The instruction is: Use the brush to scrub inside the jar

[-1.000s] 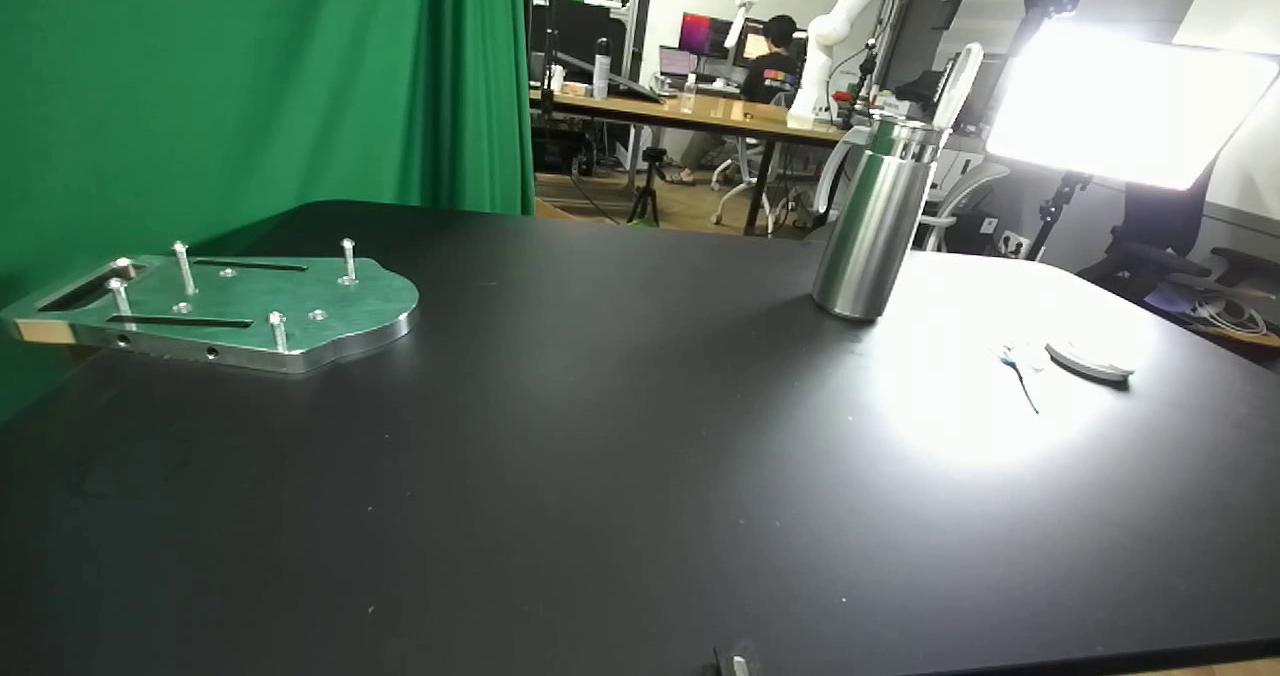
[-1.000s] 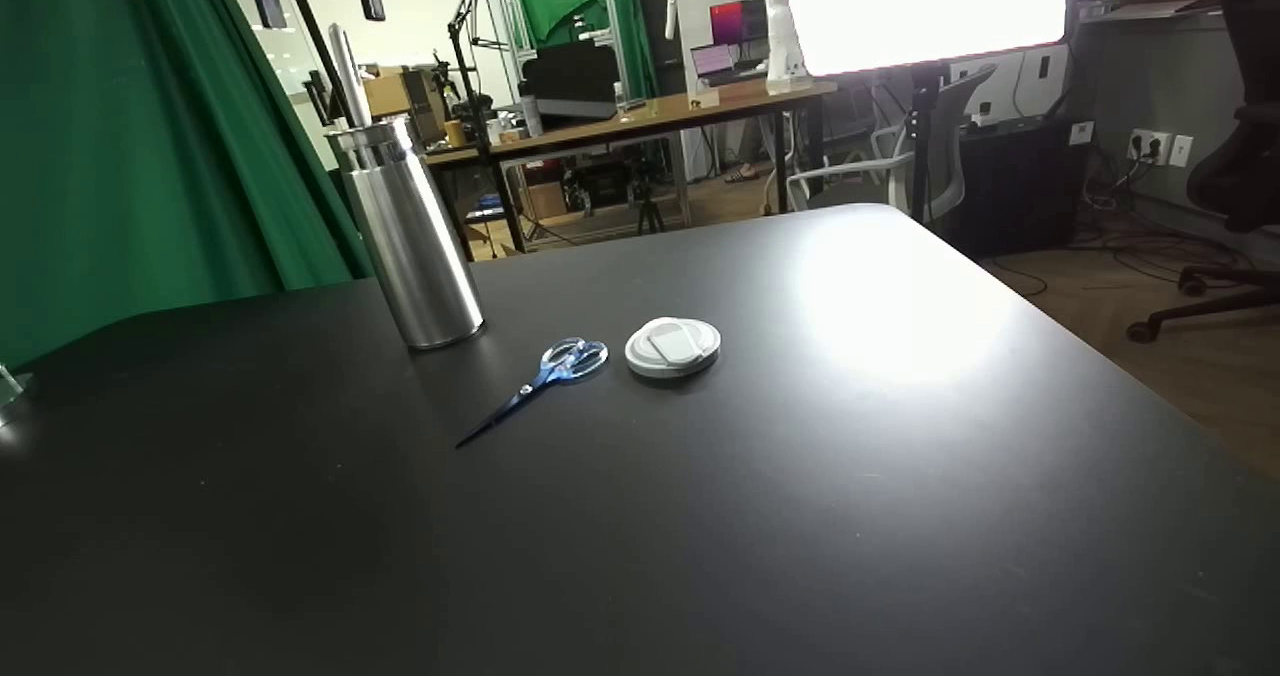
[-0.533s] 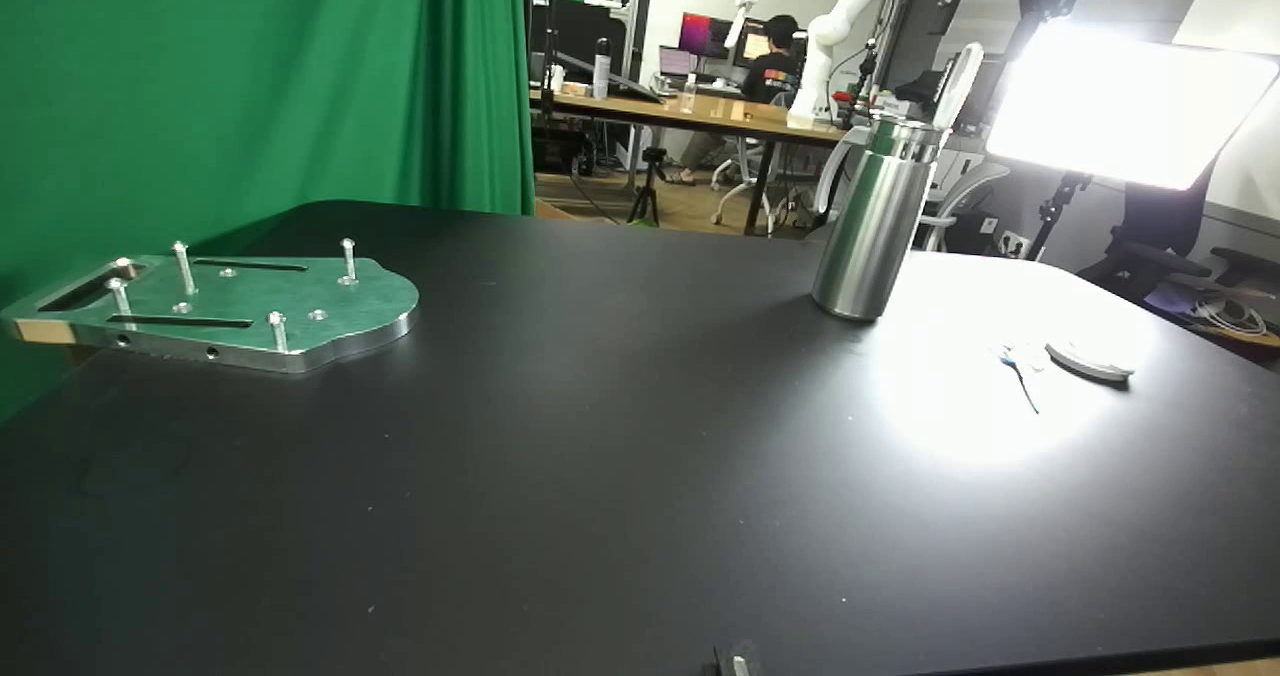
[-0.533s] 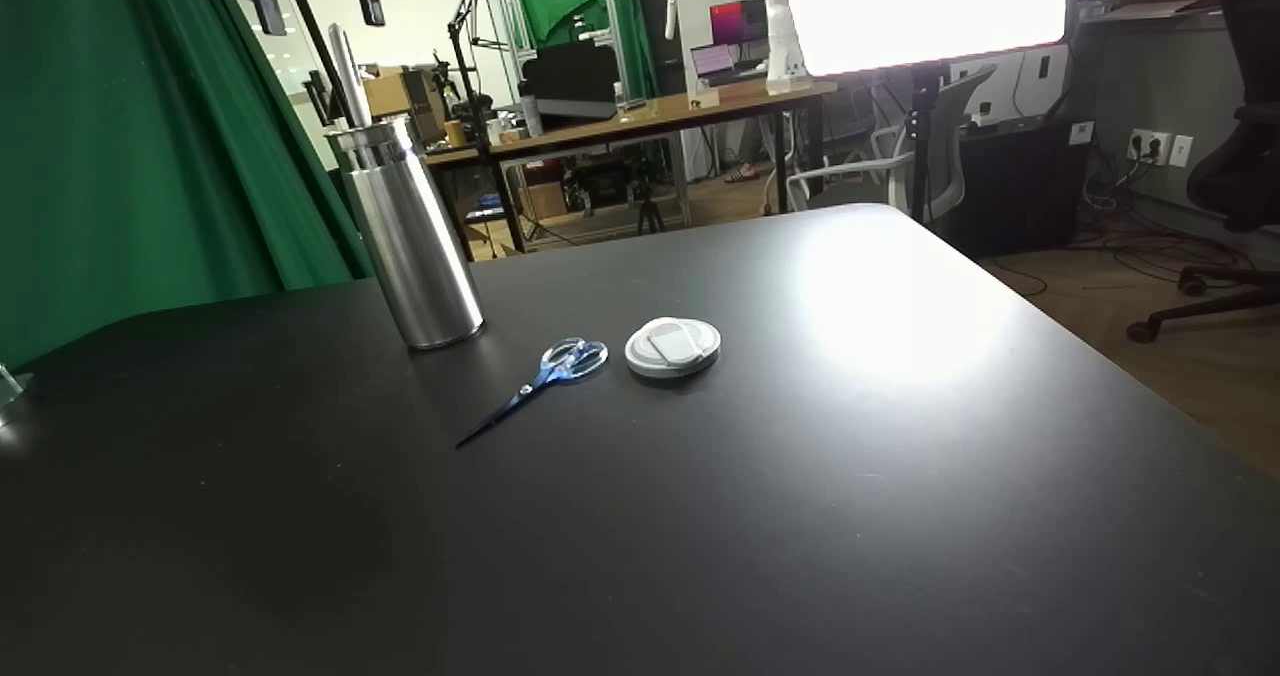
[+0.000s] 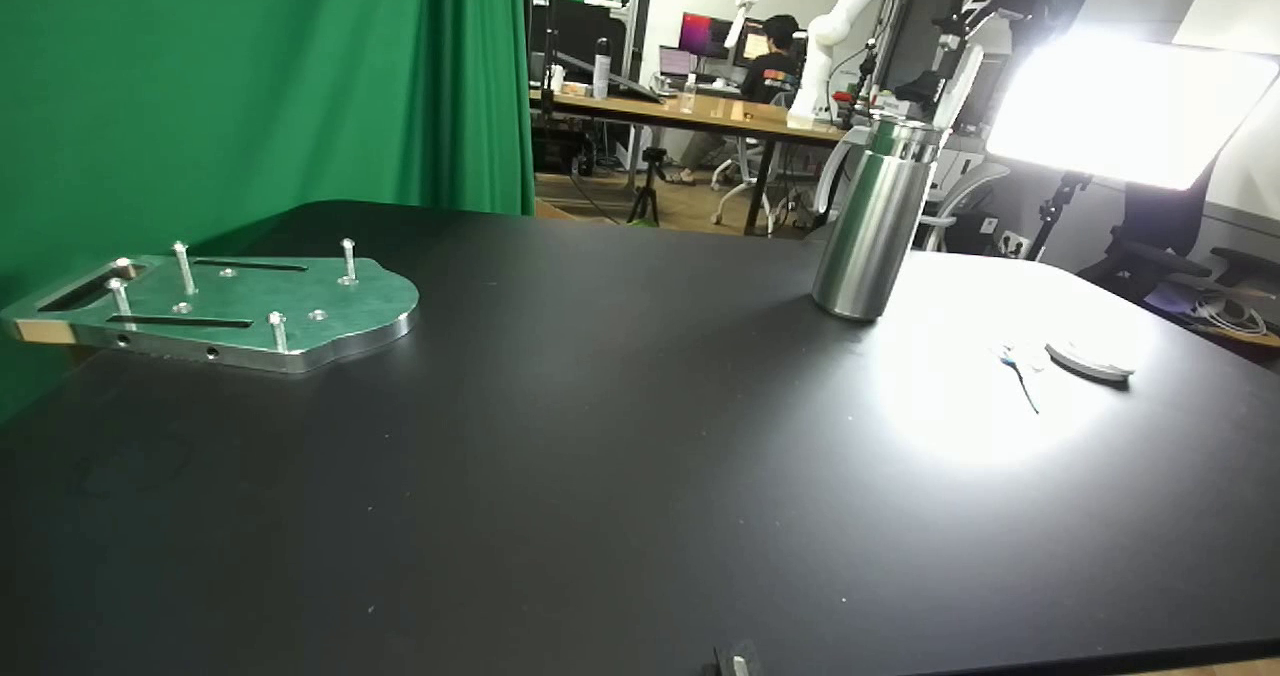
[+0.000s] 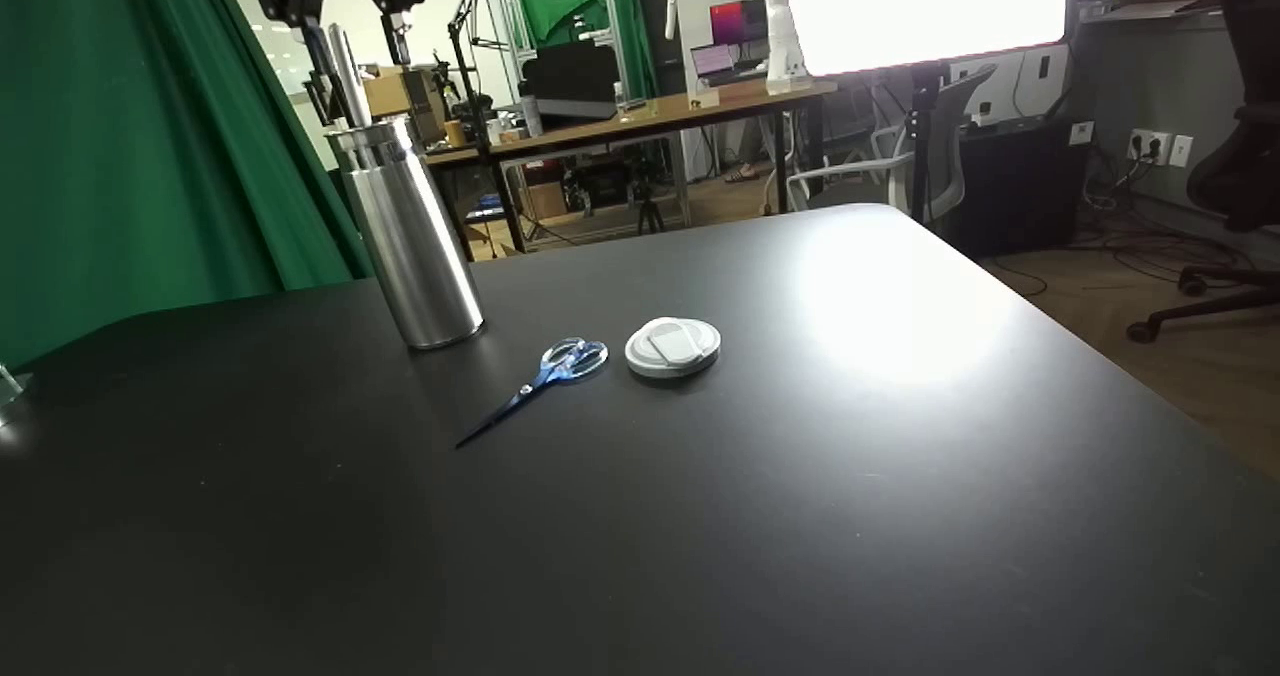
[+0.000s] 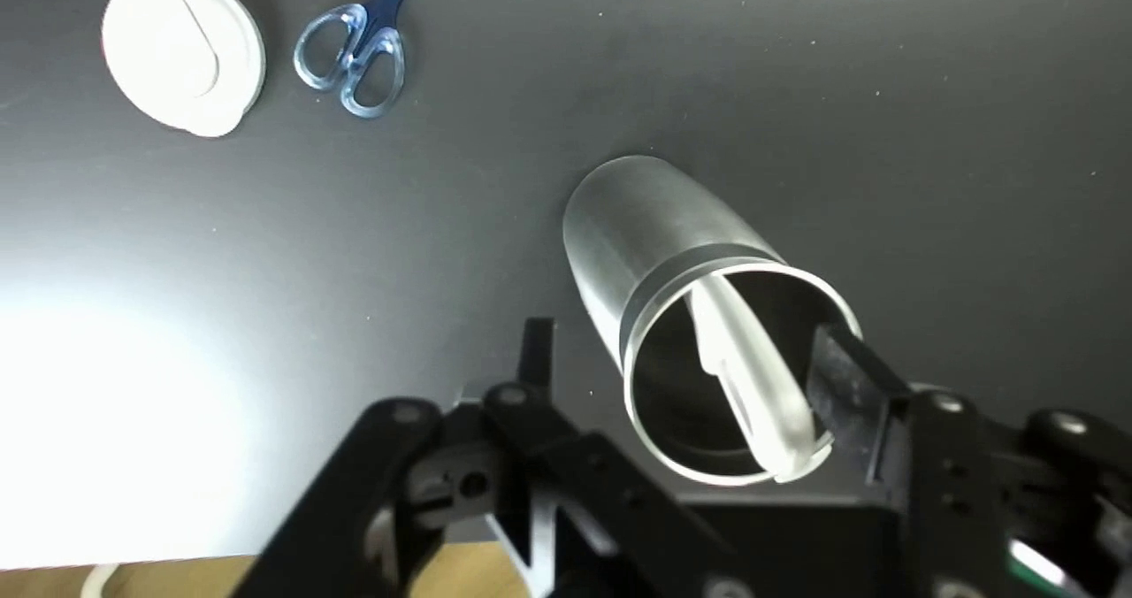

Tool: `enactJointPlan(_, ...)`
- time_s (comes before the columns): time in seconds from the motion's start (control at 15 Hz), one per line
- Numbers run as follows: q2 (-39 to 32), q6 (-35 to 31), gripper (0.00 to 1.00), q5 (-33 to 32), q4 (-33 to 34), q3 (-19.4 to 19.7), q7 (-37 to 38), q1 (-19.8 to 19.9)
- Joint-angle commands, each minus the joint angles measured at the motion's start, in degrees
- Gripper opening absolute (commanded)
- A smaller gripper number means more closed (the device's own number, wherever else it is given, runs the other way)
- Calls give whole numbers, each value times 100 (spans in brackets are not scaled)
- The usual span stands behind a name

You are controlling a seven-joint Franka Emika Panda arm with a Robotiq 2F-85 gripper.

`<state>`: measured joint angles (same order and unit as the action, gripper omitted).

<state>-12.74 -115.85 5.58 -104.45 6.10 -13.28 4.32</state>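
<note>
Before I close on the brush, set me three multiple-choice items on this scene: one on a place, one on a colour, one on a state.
1. Where is the white lid?
A. On the jar's mouth
B. On the table, beside the scissors
C. Under the scissors

2. What colour are the scissors' handles?
A. Red
B. Yellow
C. Blue

3. How does the gripper stand?
A. Open
B. Shut on the brush
C. Shut on the lid

Right letters:
1 B, since the wrist view shows lid and scissors lying near each other, with the jar uncovered.
2 C, since the loops show as see-through blue in the wrist view.
3 A, since its fingers stand well apart, not closed on the brush.
</note>
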Motion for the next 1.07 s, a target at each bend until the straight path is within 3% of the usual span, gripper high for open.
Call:
enactJointPlan(0.0, 11, -57, 45, -15, -44, -98, 55, 97)
enactJointPlan(0.47, -24, -49, 1, 35, -80, -163, 96, 89)
enactJointPlan(1.0, 248, 146, 4, 171, 183, -229, 43, 83)
